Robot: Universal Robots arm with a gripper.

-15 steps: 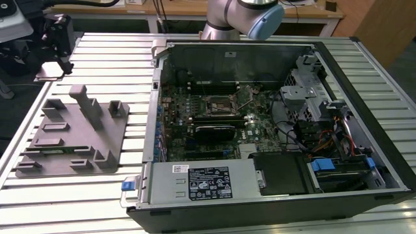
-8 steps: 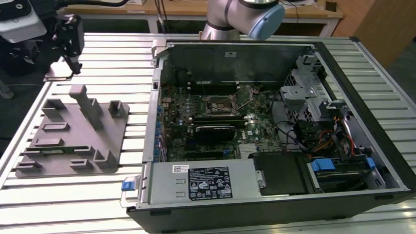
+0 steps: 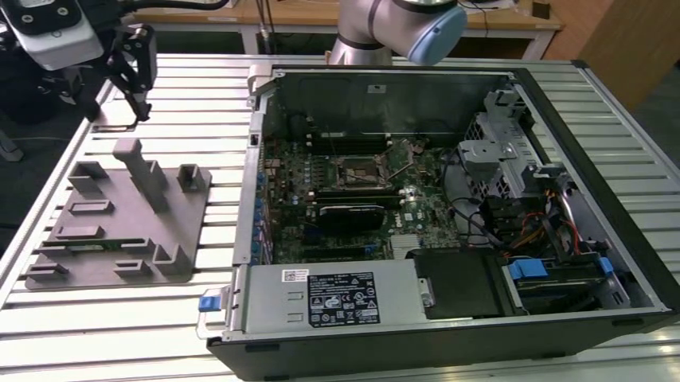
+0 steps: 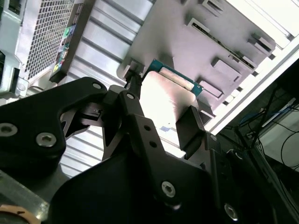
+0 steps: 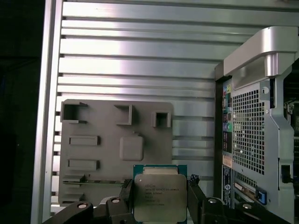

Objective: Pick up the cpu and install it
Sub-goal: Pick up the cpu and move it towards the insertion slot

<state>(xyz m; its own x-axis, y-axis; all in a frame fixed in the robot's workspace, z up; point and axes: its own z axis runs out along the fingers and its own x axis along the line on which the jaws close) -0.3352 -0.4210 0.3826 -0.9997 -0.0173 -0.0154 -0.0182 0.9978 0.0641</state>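
Arm (image 3: 396, 28): one. Its shoulder joint sits behind the case (image 3: 595, 159), and the wrist is out at the exterior view's upper left, over the slatted tabletop (image 3: 127, 318). The claw (image 3: 126, 95) hangs fingers-down there, beyond the far edge of the fixture (image 3: 117, 231).

Claw (image 5: 160, 187) state: clamped on the cpu (image 5: 160, 198), with two fingers (image 5: 127, 190), one on each opposite edge. In the first wrist view the cpu's metal top faces the camera, with green board edge showing around it. The second wrist view shows the same grip from the side: the claw (image 4: 162, 100) holds the cpu (image 4: 161, 105) between its black fingers (image 4: 190, 123), and the chip face is glared out.

The cpu is in the air in the claw, clear of the fixture (image 5: 107, 154) and just beside the case's rear panel (image 5: 252, 140) as the first wrist view frames it.

Counts:
- cpu: 1
- fixture: 1, grey plate; the first wrist view shows 3 raised brackets (image 5: 125, 114), 2 flat bars (image 5: 84, 140) and 1 square pad (image 5: 131, 148)
- case: 1, side open, board exposed
- socket (image 3: 356, 169): 1, silver frame with a dark centre, mid-board, well apart from the claw
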